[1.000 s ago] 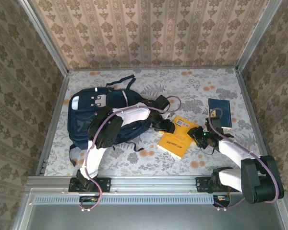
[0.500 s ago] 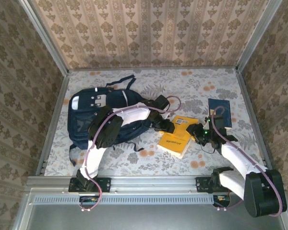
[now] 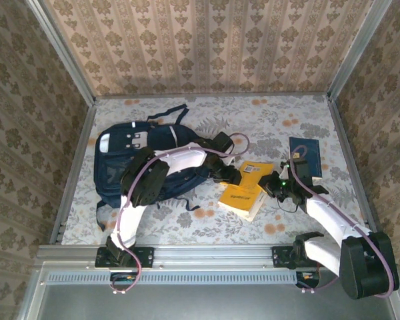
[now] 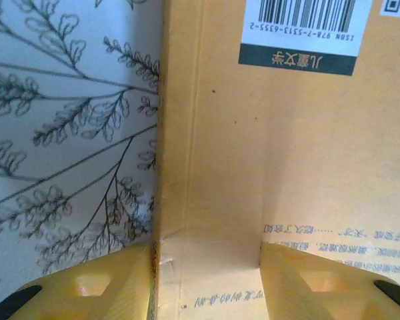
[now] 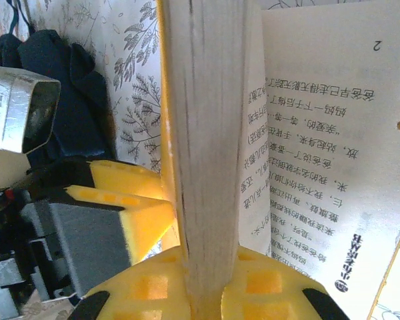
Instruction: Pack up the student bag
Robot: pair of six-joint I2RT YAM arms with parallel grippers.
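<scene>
The student bag (image 3: 117,160), dark navy with white patches, lies flat at the table's left; a corner of it shows in the right wrist view (image 5: 67,107). A yellow book (image 3: 245,191) lies just right of it. My left gripper (image 3: 231,175) is at the book's left corner. Its jaws (image 4: 207,257) stand apart astride the spine edge, one finger on the cloth side and one over the back cover (image 4: 300,153). My right gripper (image 3: 275,189) is at the book's right edge, shut (image 5: 207,270) on the page block (image 5: 207,133). A printed page (image 5: 320,133) fans open beside it.
A dark blue book (image 3: 305,155) lies flat at the right, just beyond my right arm. The floral cloth (image 3: 253,120) covers the table, with patterned walls on three sides and a metal rail (image 3: 207,255) along the near edge.
My right gripper slid left onto the yellow book's right edge and closed on its pages. The book's right side shifted slightly left. The left arm held its place.
</scene>
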